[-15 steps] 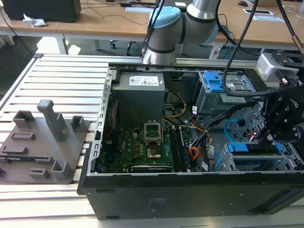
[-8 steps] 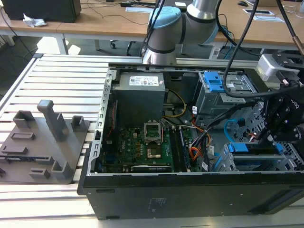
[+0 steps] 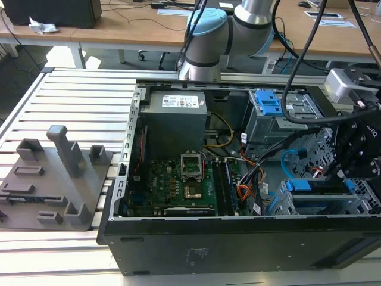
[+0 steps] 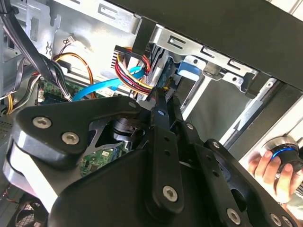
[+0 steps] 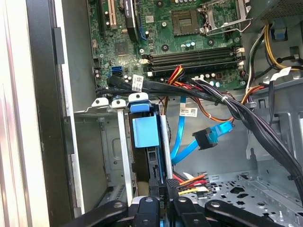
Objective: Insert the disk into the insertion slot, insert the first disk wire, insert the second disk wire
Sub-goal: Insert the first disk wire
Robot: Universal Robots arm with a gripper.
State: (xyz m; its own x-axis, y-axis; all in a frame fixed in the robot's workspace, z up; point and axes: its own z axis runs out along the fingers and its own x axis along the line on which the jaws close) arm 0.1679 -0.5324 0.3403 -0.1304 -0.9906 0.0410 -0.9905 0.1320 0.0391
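slats of a pale metal surface (image 3: 71, 95) carry an open black computer case (image 3: 238, 244) in the exterior view, with a grey moulded fixture (image 3: 53, 173) lying just beside it at the exterior view's left. the arm (image 3: 208, 36) reaches over the far edge of the case. the claw (image 3: 338, 174) hangs inside at the exterior view's right, just above the disk (image 3: 315, 186), which sits in the insertion slot (image 3: 286, 205) with its blue carrier showing. a second cage with a blue latch (image 3: 271, 104) stands farther back. in the second wrist view the claw (image 4: 161, 97) is clamped tight on the black plug of a red, yellow and black wire bundle (image 4: 135, 75), close to the carrier's blue tab at the slot (image 4: 222, 66). a blue cable (image 4: 102, 87) curves past behind, and a person's hand (image 4: 265, 166) grips a round knob (image 4: 284, 158) outside the case. in the first wrist view the disk (image 5: 144, 132) stands on edge inside the slot (image 5: 102, 142). the claw (image 5: 161, 185) pinches the plug at the disk's near end, the wire bundle (image 5: 191, 182) trailing off beside it; whether the plug is seated i cannot tell. the blue cable (image 5: 210, 137) dangles near, its plug apart from the disk, and the motherboard (image 5: 189, 28) lies beyond.
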